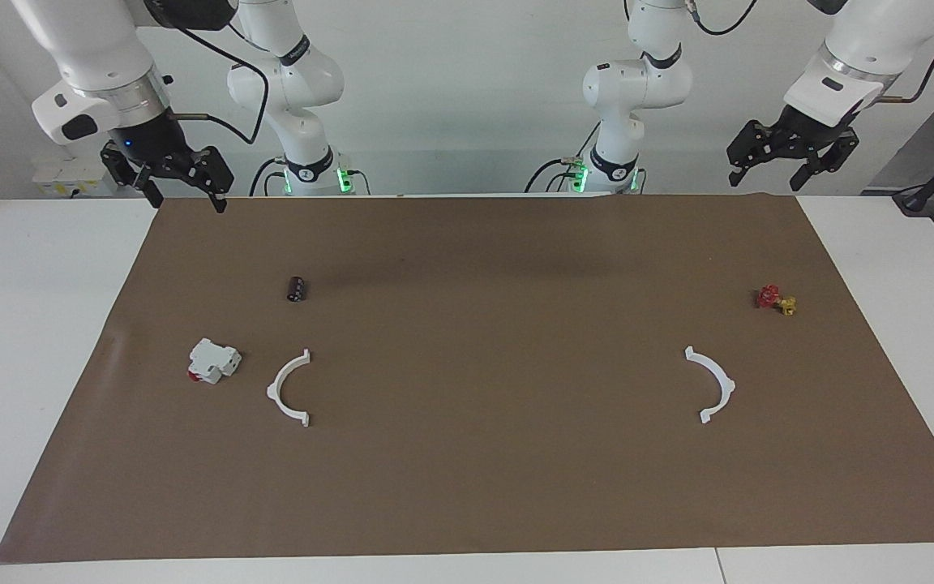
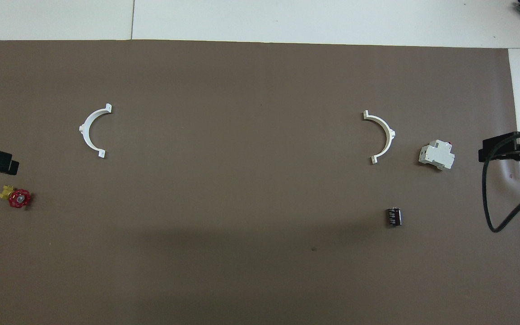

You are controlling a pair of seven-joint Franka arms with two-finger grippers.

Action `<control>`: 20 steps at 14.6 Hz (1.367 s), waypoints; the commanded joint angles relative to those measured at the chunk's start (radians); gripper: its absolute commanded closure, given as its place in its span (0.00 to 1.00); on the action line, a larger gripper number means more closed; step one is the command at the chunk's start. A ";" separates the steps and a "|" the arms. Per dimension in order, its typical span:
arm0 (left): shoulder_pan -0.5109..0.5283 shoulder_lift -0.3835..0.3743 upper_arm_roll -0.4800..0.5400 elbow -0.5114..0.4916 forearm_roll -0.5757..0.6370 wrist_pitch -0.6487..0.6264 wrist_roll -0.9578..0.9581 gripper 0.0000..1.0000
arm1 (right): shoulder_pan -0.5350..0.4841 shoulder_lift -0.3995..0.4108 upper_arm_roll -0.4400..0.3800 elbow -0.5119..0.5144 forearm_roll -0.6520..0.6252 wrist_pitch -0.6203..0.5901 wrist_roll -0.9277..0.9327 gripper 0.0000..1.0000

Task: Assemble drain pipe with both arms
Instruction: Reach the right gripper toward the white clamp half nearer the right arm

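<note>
The drain pipe lies in two separate halves, both flat on the brown mat. Each half is a thin white semicircular arc with small tabs at its ends and one at mid-curve. One arc (image 1: 289, 388) sits toward the right arm's end of the table; the other arc (image 1: 712, 384) sits toward the left arm's end. They are well apart, open sides facing each other across bare mat.

Just beside the first arc, toward the right arm's end, lies a blocky white part with a red end (image 1: 212, 361). A small black cylinder (image 1: 297, 289) lies nearer to the robots than that arc. A small red handwheel valve with a yellow body (image 1: 775, 300) lies nearer to the robots than the second arc.

The brown mat (image 1: 467, 487) covers most of a white table (image 1: 29, 324), which shows bare past both short edges of the mat. A pale wall stands past the arm bases.

The right gripper (image 1: 183, 193) hangs raised over the mat's corner at its own end, fingers spread, holding nothing. The left gripper (image 1: 767, 170) hangs raised over the mat's corner at the left arm's end, fingers likewise parted and empty. Both arms wait.

The stretch of mat between the arcs is unobstructed; each arc has free mat around it except where the white-and-red part adjoins.
</note>
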 commanded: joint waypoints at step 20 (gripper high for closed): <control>0.010 -0.030 -0.007 -0.036 0.015 0.005 -0.002 0.00 | 0.001 0.321 0.009 -0.127 0.078 0.618 -0.144 0.00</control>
